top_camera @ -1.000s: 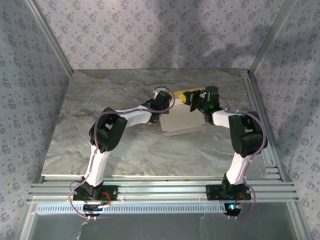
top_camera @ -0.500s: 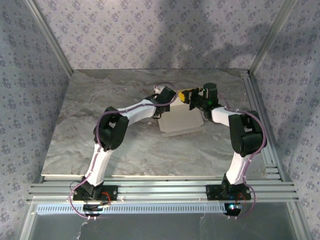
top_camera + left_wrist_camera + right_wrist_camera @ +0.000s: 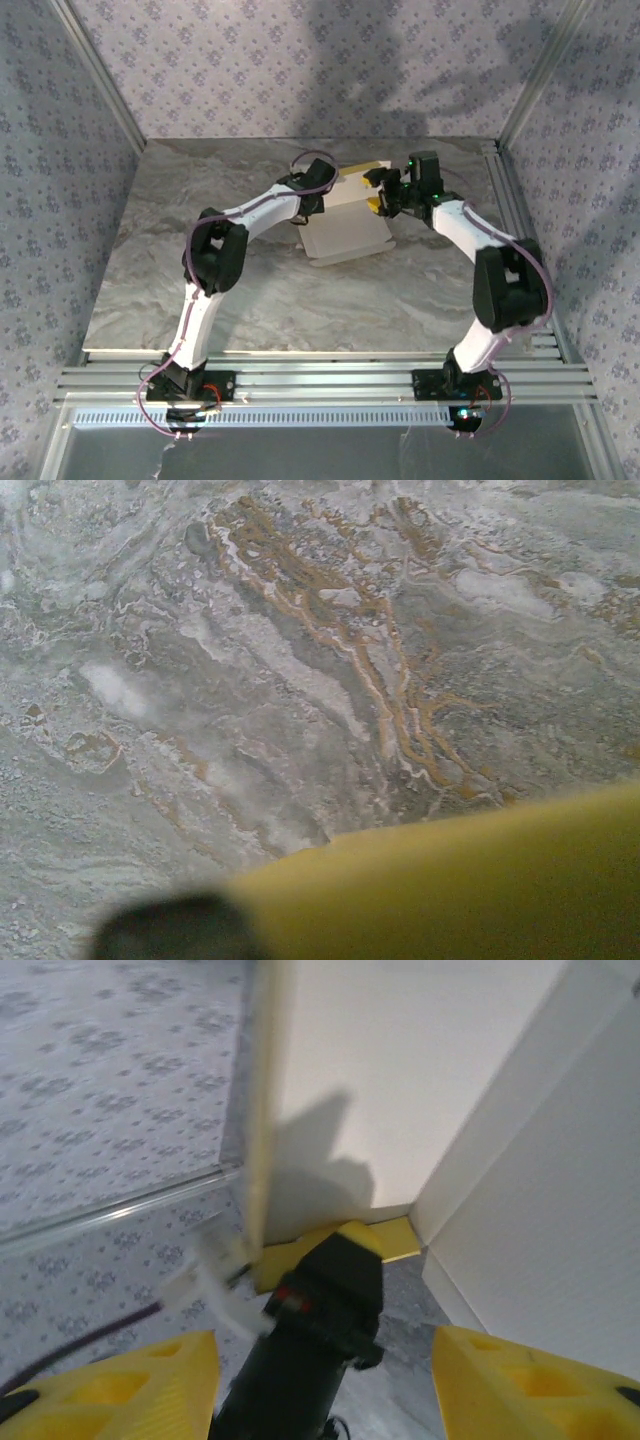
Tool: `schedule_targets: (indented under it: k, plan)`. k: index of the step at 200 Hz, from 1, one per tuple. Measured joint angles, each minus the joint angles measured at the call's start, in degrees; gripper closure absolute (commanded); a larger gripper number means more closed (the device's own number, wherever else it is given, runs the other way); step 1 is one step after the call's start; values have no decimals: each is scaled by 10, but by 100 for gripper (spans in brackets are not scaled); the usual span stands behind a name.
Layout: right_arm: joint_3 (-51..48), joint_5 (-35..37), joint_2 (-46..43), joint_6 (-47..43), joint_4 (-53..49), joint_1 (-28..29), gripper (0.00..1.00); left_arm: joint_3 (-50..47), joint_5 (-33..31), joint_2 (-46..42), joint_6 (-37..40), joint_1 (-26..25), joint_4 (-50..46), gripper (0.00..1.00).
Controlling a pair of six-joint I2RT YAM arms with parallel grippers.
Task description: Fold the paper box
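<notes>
The paper box [image 3: 345, 232] lies partly unfolded on the marble table, cream face up. One flap [image 3: 362, 172] stands upright at its far edge, and its white inner face [image 3: 400, 1080] faces the right wrist camera. My left gripper [image 3: 318, 190] has its black body and yellow tip [image 3: 358, 1234] pressed into the fold at the foot of that flap. Its fingers look closed together. A blurred yellow surface [image 3: 470, 880] crosses the bottom of the left wrist view. My right gripper [image 3: 378, 193] [image 3: 330, 1390] stands open just right of the flap, with nothing between its fingers [image 3: 540, 1385].
A small yellow tab [image 3: 395, 1243] lies flat on the table beside the left gripper's tip. Another white panel [image 3: 560, 1210] rises at the right. Patterned walls and an aluminium frame [image 3: 510, 200] bound the table. Bare marble [image 3: 180, 260] stretches to the left and front.
The box has slid left and farther back, and its far flap now stands up. My left gripper followed it to the left. The right gripper's fingers now stand apart.
</notes>
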Motion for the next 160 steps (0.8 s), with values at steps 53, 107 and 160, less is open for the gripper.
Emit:
schedule_targets:
  k: [53, 107, 160]
  plan:
    - [-12, 38, -115, -193, -23, -57, 43, 11, 118, -12, 74, 33, -55, 100]
    - [-28, 30, -79, -304, -96, -82, 46, -39, 211, -59, 175, 56, -99, 100]
    - [-118, 62, -134, -188, -66, -9, 46, -72, 227, -65, 191, 56, -70, 100]
